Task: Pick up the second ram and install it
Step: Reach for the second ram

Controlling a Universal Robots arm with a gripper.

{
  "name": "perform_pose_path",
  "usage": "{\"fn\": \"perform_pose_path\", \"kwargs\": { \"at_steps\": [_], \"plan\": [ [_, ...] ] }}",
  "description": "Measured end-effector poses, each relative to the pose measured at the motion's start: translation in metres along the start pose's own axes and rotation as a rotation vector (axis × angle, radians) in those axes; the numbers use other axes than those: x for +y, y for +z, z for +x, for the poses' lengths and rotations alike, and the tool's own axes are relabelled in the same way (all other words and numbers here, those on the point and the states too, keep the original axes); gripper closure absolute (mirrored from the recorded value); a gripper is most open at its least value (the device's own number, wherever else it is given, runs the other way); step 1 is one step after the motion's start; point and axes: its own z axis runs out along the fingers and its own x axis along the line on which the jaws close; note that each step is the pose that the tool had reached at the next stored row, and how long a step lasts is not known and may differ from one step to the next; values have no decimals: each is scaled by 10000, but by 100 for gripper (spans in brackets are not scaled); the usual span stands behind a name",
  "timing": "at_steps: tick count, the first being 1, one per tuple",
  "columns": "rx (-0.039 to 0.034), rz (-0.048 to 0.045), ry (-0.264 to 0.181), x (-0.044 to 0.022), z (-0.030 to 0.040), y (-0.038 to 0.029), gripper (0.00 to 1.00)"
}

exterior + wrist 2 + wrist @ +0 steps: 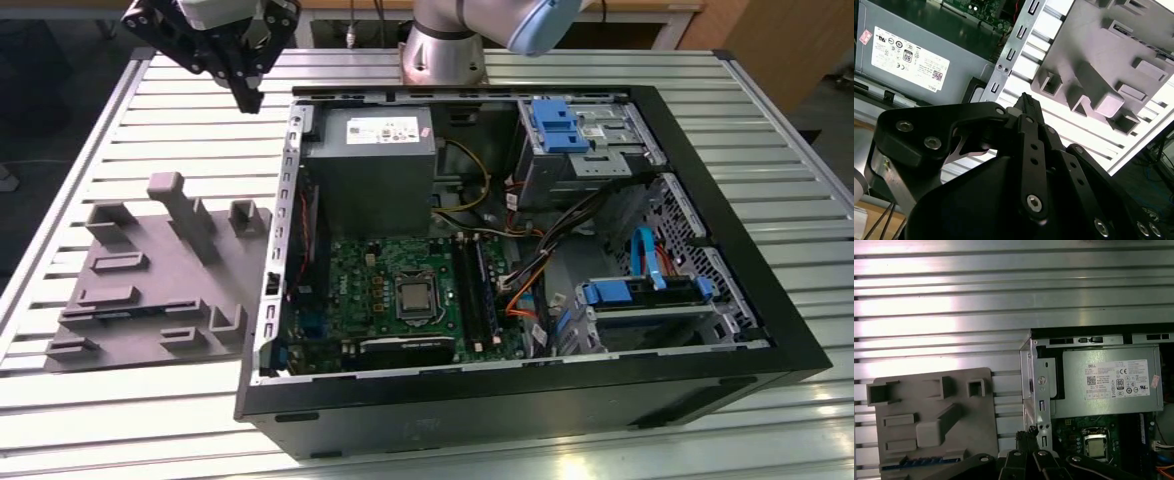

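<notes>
We make out the long, thin dark ram stick (921, 460) lying on the grey plastic posted block (929, 405), with the black gripper (248, 98) hovering well apart, pinched closed and empty, so a descent without opening could knock the stick askew.

Computer case (534, 400) lying on slatted table (134, 420); fixture block (147, 290) sitting just beside, exterior view's left; gripper (248, 100) hanging above table.

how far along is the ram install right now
Barely begun. Nothing looks done: what appears to be the second ram lies along the grey block, in the first wrist view. The gripper hangs shut and empty above the table beside the case. Pickup and seating in the green board remain.
</notes>
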Motion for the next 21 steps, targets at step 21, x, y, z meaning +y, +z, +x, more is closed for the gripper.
{"fn": "perform_pose_path", "kwargs": {
  "at_steps": [21],
  "plan": [
    [-29, -2, -4, -11, 143, -7, 89]
  ]
}}
